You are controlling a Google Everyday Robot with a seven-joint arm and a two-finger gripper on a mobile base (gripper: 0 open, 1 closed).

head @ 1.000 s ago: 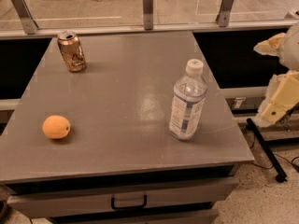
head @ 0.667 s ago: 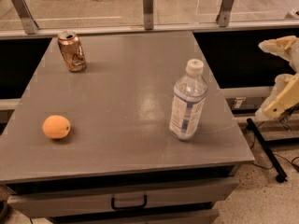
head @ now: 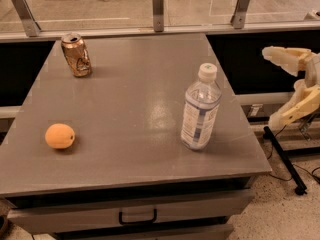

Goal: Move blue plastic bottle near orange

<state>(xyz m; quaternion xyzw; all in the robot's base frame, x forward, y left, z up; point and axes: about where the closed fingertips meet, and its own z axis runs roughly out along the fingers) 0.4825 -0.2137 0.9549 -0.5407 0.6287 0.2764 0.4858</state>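
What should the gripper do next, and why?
Probably reach left toward the bottle. The gripper hangs off the table's right edge, open and holding nothing. The bottle stands upright near that edge, far from the orange at the front left, so it must be grasped before it can be moved.

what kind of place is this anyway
Probably an office or lab test spot: a grey counter with a drawer and a glass railing behind it. The open gripper hangs past the counter edge nearest the bottle.
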